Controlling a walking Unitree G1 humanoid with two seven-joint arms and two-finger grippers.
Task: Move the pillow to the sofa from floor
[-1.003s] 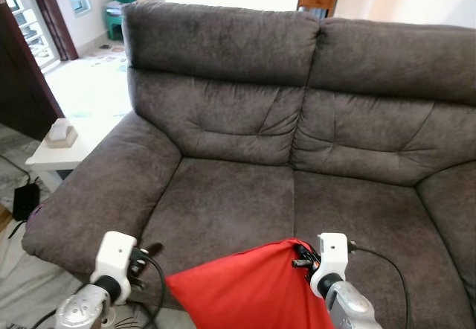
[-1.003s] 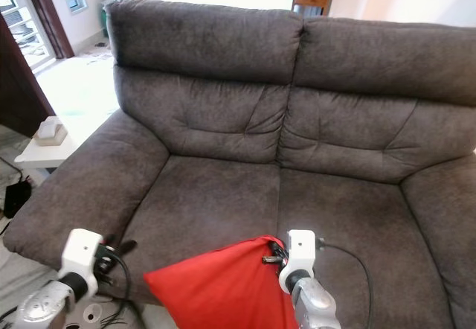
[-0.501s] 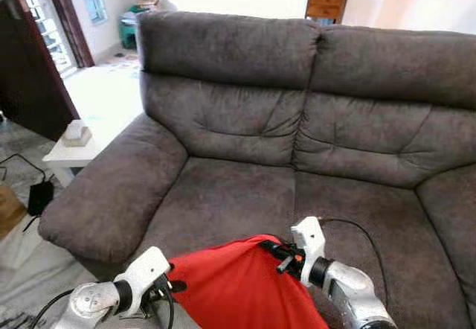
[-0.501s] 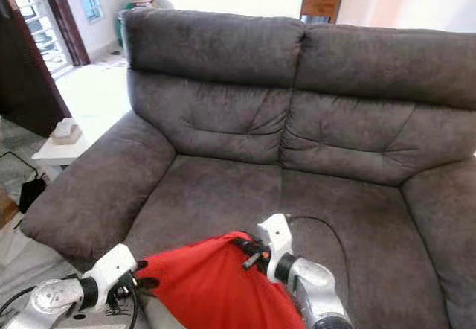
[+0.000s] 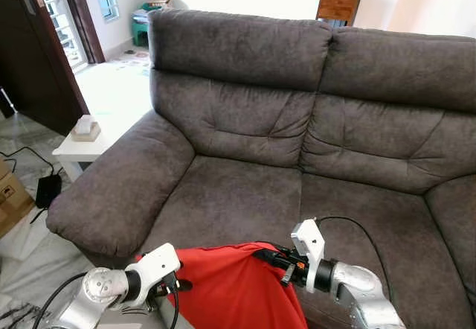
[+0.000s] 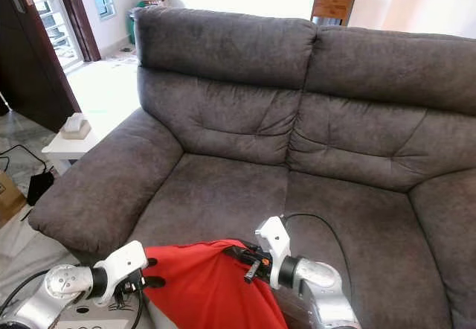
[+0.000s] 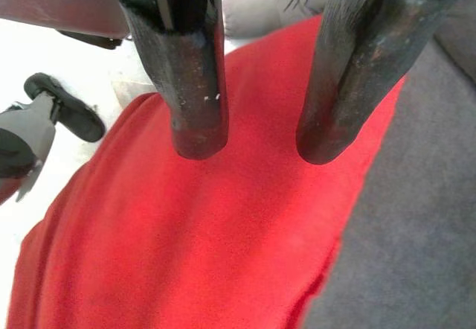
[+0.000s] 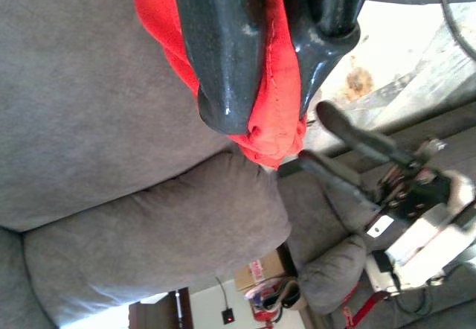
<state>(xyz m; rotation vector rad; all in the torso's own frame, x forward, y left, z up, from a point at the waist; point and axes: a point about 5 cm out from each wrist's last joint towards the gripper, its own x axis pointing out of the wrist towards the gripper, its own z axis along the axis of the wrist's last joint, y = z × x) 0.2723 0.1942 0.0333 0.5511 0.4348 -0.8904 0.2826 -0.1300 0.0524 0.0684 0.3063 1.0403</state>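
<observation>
A red pillow (image 5: 230, 292) hangs at the front edge of the dark grey sofa (image 5: 245, 195), its top edge level with the seat cushion. My right gripper (image 5: 266, 255) is shut on the pillow's upper edge; in the right wrist view red fabric (image 8: 271, 83) is pinched between the two fingers. My left gripper (image 5: 177, 285) is at the pillow's left side. In the left wrist view its fingers (image 7: 195, 83) stand open over the red cloth (image 7: 193, 247). The pillow's lower part is cut off by the frame.
The sofa's left armrest (image 5: 119, 187) bulges beside my left arm. A white side table (image 5: 74, 147) with a tissue box (image 5: 85, 127) stands to the left, with a dark door (image 5: 30, 53), a cardboard box (image 5: 9, 199) and a black adapter (image 5: 48, 189) on the floor.
The camera has shifted. My right gripper has turned to point leftward with the pillow's edge in it. My left gripper has swung in against the pillow's left side.
</observation>
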